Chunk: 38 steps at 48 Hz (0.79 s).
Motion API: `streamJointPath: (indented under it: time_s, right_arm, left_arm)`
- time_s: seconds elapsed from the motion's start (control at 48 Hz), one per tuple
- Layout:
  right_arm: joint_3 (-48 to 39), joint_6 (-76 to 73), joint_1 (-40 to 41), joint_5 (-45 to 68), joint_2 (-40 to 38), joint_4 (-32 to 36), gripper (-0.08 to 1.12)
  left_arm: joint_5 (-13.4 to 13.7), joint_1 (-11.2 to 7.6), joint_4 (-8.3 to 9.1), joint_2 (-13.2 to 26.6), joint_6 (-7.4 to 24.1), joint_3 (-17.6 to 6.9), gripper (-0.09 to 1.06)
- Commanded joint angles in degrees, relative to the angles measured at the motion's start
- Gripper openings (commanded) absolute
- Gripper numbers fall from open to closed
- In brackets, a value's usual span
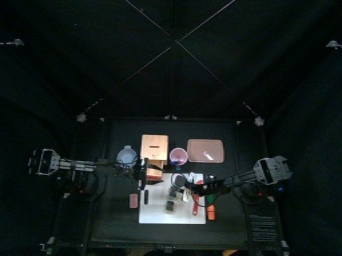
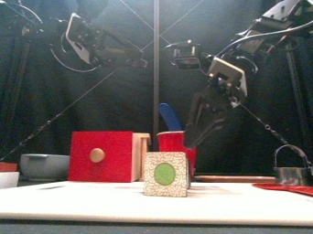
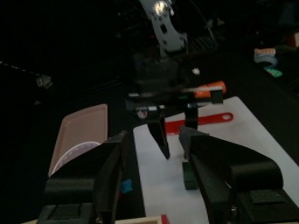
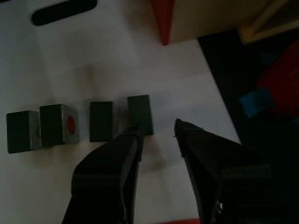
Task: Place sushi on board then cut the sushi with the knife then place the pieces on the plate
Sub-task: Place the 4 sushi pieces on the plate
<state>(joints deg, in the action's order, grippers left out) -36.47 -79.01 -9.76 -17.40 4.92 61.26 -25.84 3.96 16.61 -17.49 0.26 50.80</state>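
Sushi (image 2: 167, 174) on the board (image 2: 73, 203), both grippers open and empty.

From the front only the sushi's end face showed, pale with a green centre; the right wrist view showed four dark blocks in a row, the right gripper (image 4: 156, 131) with jaws apart, its tips just beside the end block. The left wrist view showed a red knife (image 3: 201, 120) lying on the board and the left gripper (image 3: 163, 159) spread above it, gripping nothing. Behind stood the box (image 2: 102, 155), the cup (image 2: 173, 142) with a blue knife (image 2: 169, 116), the bowl (image 2: 43, 165) to the left, and the cutter (image 2: 291, 172) and tray (image 2: 287, 189) to the right. Black table (image 1: 114, 215), black curtain (image 1: 171, 60) beyond.
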Motion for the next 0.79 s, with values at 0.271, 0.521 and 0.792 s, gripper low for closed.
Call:
streamJointPath:
  time_s: [0.271, 0.521, 0.792]
  right_arm:
    - [2.11, 1.14, 1.76, 0.53, 1.14, -0.53, 0.74]
    - [2.11, 1.14, 2.29, 1.85, 2.37, -1.76, 0.71]
    - [2.02, 1.14, 2.2, 2.55, 1.85, -3.25, 0.54]
  left_arm:
    - [-2.11, 1.05, -2.46, -0.53, 0.18, 0.88, 0.85]
    - [-2.11, 1.32, -2.46, -0.53, 0.09, 1.41, 0.85]
    - [-2.2, 1.32, -2.64, -0.97, 0.09, 1.85, 0.85]
